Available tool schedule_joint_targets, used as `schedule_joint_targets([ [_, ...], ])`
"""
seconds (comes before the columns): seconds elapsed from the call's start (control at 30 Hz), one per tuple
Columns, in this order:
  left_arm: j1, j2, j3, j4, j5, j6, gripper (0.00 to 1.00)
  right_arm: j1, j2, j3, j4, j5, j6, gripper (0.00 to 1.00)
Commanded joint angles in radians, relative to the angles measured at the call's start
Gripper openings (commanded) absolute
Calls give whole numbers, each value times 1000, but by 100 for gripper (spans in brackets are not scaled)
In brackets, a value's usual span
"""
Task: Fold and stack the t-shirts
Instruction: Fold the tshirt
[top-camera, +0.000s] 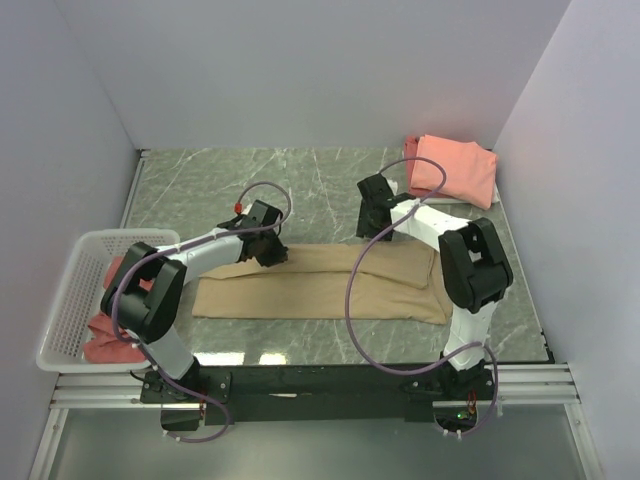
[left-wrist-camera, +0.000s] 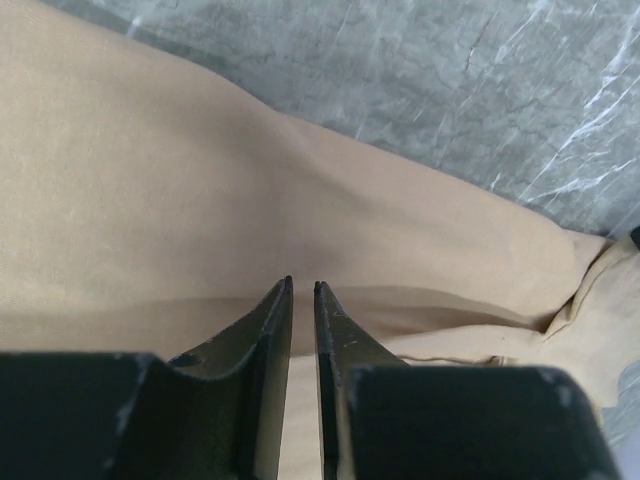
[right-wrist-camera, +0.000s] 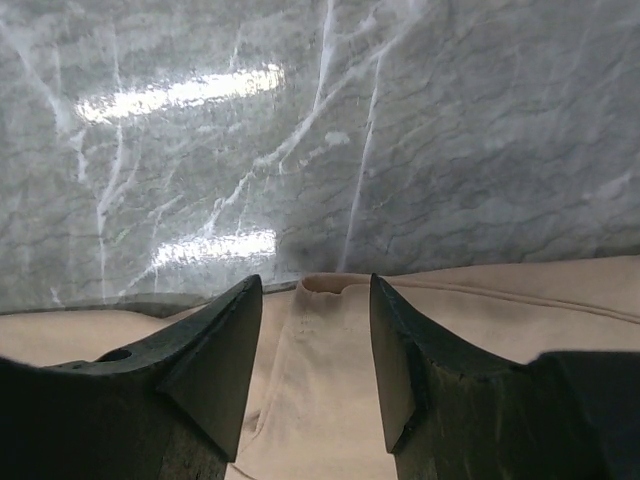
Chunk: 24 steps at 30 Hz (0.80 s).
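A tan t-shirt (top-camera: 320, 285) lies flat across the table's middle as a long folded strip. My left gripper (top-camera: 268, 250) is at the shirt's far edge, left of centre. In the left wrist view its jaws (left-wrist-camera: 303, 284) are pinched almost together on a fold of the tan cloth (left-wrist-camera: 200, 200). My right gripper (top-camera: 372, 215) hangs over the far edge near the middle. In the right wrist view it (right-wrist-camera: 315, 290) is open, with a folded corner of the tan shirt (right-wrist-camera: 330, 340) between the jaws. A folded pink t-shirt (top-camera: 455, 168) lies at the back right.
A white basket (top-camera: 70, 290) at the left table edge holds crumpled pink-red shirts (top-camera: 105, 335). Grey marble tabletop (top-camera: 300, 180) shows behind the tan shirt. White walls close in the back and both sides.
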<state>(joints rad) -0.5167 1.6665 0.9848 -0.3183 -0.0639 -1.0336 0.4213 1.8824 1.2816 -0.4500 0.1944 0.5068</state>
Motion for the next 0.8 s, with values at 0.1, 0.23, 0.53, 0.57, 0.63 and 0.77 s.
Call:
schedule_joint_targets([
  [0.1, -8, -5, -15, 30, 15, 9, 20, 11, 44, 33, -1, 37, 24, 52],
  [0.23, -9, -8, -18, 31, 18, 9, 20, 17, 37, 22, -1, 48, 32, 41],
  [0.53, -19, -8, -31, 42, 24, 9, 20, 19, -71, -34, 7, 65, 53, 14],
  [0.57, -20, -7, -31, 44, 24, 9, 20, 22, -78, -39, 5, 63, 55, 14],
  [0.63, -23, -7, -32, 47, 26, 9, 20, 22, -98, -51, 7, 62, 55, 14],
  [0.77, -26, -5, -32, 51, 29, 9, 20, 25, -140, -85, 13, 54, 58, 12],
])
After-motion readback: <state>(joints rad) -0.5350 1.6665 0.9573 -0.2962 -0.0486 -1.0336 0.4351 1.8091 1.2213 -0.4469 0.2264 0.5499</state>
